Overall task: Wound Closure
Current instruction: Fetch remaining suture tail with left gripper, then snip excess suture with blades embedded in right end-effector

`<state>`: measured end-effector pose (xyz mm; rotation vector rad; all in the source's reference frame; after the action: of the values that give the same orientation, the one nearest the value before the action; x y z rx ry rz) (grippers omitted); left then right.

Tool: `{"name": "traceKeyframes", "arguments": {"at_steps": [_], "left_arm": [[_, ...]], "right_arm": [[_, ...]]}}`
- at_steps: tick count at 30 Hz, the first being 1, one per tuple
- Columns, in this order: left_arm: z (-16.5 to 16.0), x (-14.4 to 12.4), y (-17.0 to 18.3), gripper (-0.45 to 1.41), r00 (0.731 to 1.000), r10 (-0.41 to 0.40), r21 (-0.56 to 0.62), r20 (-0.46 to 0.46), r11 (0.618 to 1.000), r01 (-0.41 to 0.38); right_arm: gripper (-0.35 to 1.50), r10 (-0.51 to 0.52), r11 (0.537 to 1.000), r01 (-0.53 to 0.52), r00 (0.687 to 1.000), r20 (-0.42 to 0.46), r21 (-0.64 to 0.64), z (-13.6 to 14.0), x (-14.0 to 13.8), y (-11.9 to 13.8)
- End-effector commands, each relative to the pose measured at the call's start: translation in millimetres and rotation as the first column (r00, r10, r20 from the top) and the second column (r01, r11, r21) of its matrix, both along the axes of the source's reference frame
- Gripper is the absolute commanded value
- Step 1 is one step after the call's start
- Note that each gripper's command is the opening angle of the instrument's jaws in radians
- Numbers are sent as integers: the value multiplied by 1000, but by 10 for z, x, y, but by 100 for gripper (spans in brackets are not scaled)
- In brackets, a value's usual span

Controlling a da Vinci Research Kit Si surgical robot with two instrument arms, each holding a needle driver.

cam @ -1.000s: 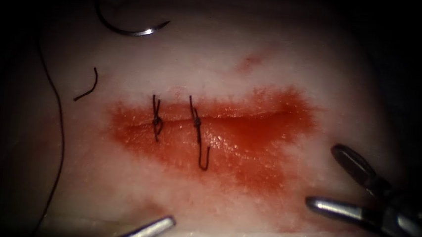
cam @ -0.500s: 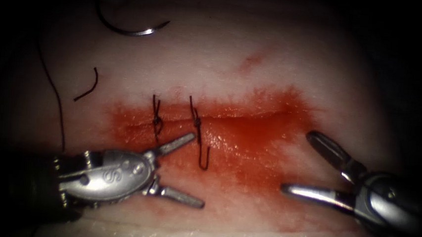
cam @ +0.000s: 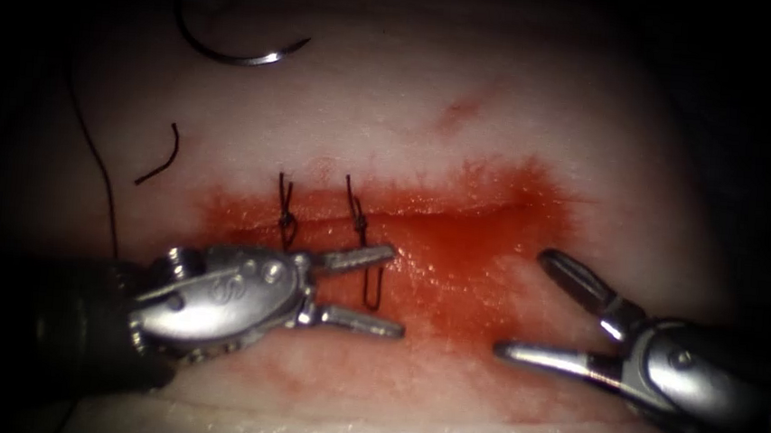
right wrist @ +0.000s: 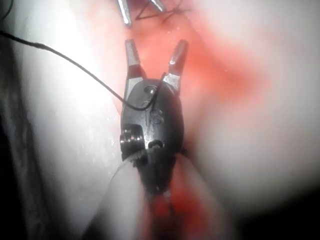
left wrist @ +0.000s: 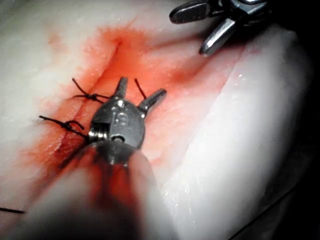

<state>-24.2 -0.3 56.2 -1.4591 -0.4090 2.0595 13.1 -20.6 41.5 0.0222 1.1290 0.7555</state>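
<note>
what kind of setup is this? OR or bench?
Looks like a bench suturing rig, not an OR: a bare slab of tissue with a cut, two tied stitches across it. The needle lies loose on the tissue. Left tool and right tool are open, holding nothing.

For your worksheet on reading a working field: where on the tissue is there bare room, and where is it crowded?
Bare: the pale tissue above the cut, right of the free-lying needle. Crowded: around the two knotted stitches, where the empty, open left tool sits and the empty, open right tool faces it.
</note>
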Motion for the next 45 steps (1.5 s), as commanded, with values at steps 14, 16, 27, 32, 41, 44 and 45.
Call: {"name": "traceKeyframes", "arguments": {"at_steps": [14, 16, 27, 32, 41, 44, 45], "left_arm": [[-17, 19, 28, -45, 999, -33, -71, 35, 997, 36], [-18, 25, 29, -45, 999, -30, -76, 37, 997, 33], [-18, 46, 43, -45, 996, -74, -90, 45, 993, 78], [-19, 43, 43, -45, 996, -81, -90, 39, 992, 84], [-32, 39, 39, -45, 995, -80, -81, 60, 993, 85], [-34, 39, 40, -45, 994, -84, -79, 65, 993, 89], [-35, 40, 40, -45, 994, -84, -79, 66, 993, 89]], "right_arm": [[111, -122, 986, 121, 993, 4, -113, 31, 73, -1], [113, -136, 979, 139, 990, 35, -147, 40, 90, 7], [123, -96, 975, 117, 989, 113, -188, 58, 143, 32], [118, -84, 974, 108, 989, 125, -197, 62, 155, 39], [125, -65, 972, 96, 987, 147, -214, 77, 176, 47], [130, -59, 971, 93, 986, 153, -222, 84, 181, 45], [130, -59, 970, 93, 986, 155, -224, 86, 182, 45]]}}
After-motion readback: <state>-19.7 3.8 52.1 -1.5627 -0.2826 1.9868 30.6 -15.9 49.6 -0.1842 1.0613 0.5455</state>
